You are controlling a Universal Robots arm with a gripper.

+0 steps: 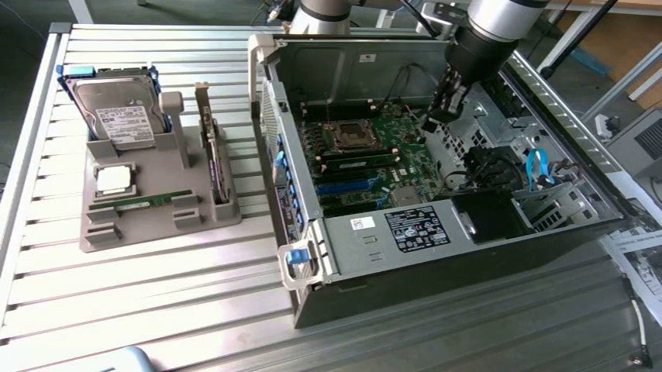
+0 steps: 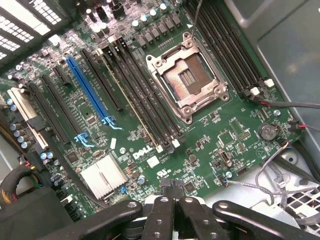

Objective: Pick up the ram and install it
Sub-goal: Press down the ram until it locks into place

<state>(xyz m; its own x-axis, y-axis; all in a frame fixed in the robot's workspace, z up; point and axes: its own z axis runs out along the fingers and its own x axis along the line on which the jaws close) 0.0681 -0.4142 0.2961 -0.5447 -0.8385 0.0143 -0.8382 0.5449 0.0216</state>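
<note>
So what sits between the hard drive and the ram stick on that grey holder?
In the exterior view, the processor chip lies between the hard drive and the ram on the grey holder.

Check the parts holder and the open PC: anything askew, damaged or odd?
Nothing damaged or spilled. One oddity: the gripper, jaws shut and empty, hovers over the motherboard inside the case, while the ram lies flat on the grey holder beside the processor chip. The CPU socket is empty.
</note>
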